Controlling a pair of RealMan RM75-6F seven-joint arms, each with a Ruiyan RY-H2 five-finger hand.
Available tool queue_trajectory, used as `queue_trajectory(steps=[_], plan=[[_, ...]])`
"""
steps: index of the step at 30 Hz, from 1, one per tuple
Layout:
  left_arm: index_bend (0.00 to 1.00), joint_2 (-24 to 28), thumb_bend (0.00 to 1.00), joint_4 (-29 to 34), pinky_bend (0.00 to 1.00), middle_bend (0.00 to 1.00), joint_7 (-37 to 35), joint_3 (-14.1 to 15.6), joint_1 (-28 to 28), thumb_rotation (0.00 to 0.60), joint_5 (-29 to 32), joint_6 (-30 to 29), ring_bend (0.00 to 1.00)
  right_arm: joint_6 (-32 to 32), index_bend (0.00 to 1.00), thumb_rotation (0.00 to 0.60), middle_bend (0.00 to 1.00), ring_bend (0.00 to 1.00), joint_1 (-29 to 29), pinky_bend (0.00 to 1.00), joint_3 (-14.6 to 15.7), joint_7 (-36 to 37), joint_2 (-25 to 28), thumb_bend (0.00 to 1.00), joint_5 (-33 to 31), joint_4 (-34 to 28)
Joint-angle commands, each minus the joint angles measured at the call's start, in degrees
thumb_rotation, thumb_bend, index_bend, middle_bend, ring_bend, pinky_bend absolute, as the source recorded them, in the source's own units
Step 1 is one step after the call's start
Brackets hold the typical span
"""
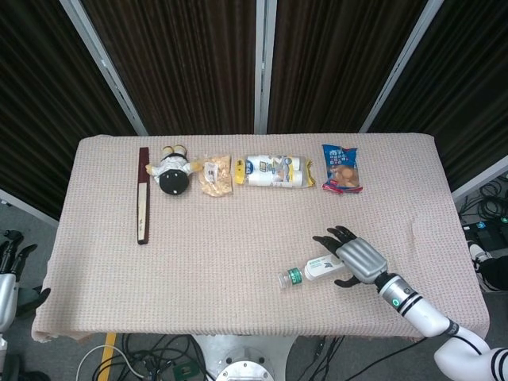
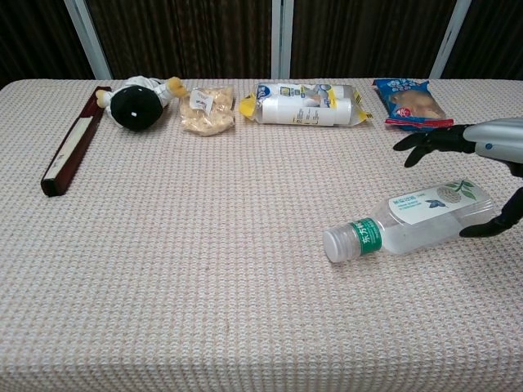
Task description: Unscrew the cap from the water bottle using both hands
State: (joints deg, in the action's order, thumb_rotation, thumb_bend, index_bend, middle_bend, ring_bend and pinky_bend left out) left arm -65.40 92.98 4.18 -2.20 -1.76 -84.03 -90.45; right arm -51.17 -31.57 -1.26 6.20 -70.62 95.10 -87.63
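Covering the scene is the cloth-draped table [image 1: 238, 262], on which the water bottle [image 2: 417, 219] is laid on its side at the near right, its cap [image 2: 335, 244] pointed left and still screwed on. The right hand [image 1: 359, 260] is poised over the bottle's far-right end, fingers spread apart, nothing gripped. The left hand [image 1: 6, 270] is seen off the table's near-left edge, fingers apart. A row of snack packets [image 1: 274, 171] is lined along the far edge.
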Motion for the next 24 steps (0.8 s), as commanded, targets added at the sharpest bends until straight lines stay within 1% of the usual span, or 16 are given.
queue_trajectory(steps=[1, 6, 10, 19, 24], plan=[[0.17, 0.01, 0.17, -0.28, 0.00, 0.04, -0.51, 0.10, -0.21, 0.600, 0.12, -0.06, 0.02, 0.38, 0.10, 0.600, 0.17, 0.00, -0.45, 0.02, 0.56, -0.88, -1.55, 0.10, -0.54, 1.36], [0.17, -0.11, 0.17, -0.73, 0.00, 0.04, -1.19, 0.15, -0.31, 0.600, 0.00, -0.11, 0.02, -0.60, 0.19, 0.600, 0.22, 0.04, -0.36, 0.08, 1.31, -1.63, -3.85, 0.10, -0.97, 3.98], [0.17, -0.14, 0.17, -0.97, 0.00, 0.04, -1.55, 0.12, -0.37, 0.600, -0.13, -0.28, 0.02, -1.90, 0.25, 0.600, 0.25, 0.08, -0.24, 0.13, 1.72, -0.97, -5.41, 0.12, -0.92, 5.54], [0.17, -0.25, 0.17, -1.50, 0.00, 0.04, -2.25, 0.06, -0.49, 0.600, -0.20, -0.41, 0.02, -3.68, 0.27, 0.600, 0.28, 0.11, -0.62, 0.18, 2.60, -0.42, -7.25, 0.13, -0.38, 7.80], [0.17, -0.23, 0.17, -1.58, 0.00, 0.04, -2.39, 0.04, -0.37, 0.600, -0.22, -0.19, 0.02, -4.53, 0.34, 0.600, 0.33, 0.16, -1.23, 0.22, 2.69, 0.81, -8.87, 0.16, 0.10, 9.49]])
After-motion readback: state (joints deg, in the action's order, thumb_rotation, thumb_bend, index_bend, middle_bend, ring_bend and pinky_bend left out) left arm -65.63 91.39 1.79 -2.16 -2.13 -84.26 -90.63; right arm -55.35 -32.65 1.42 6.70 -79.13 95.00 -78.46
